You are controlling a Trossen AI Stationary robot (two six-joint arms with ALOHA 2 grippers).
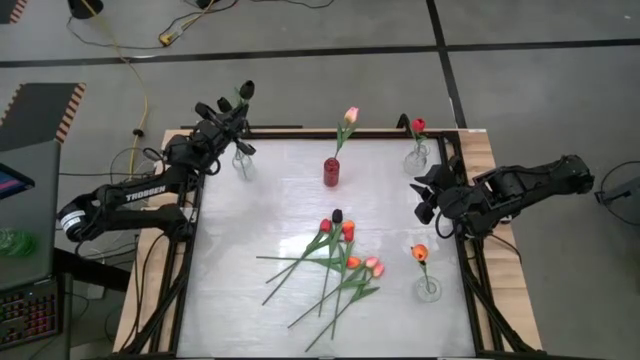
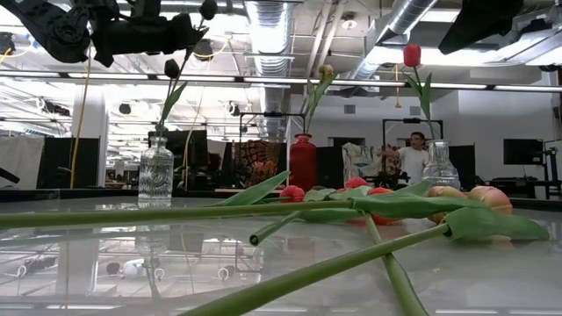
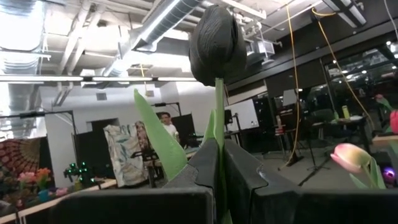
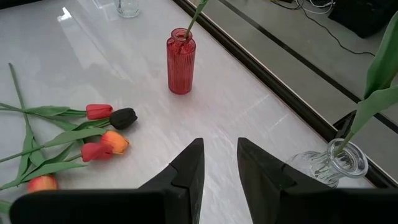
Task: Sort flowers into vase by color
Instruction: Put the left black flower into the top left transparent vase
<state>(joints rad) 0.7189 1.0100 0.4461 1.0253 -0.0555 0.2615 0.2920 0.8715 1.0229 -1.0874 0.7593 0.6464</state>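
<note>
left gripper (image 3: 219, 168) is clamped tight on a black tulip (image 3: 214, 43) stem above the clear vase (image 1: 243, 167); right gripper (image 4: 219, 163) hangs slightly open, holding nothing

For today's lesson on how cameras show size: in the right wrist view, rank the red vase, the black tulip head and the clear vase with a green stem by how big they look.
1. Clear vase, though it sits nearest the camera and is partly cut off, so its lead over the red vase is unsure.
2. Red vase.
3. Black tulip head, clearly smallest.
</note>
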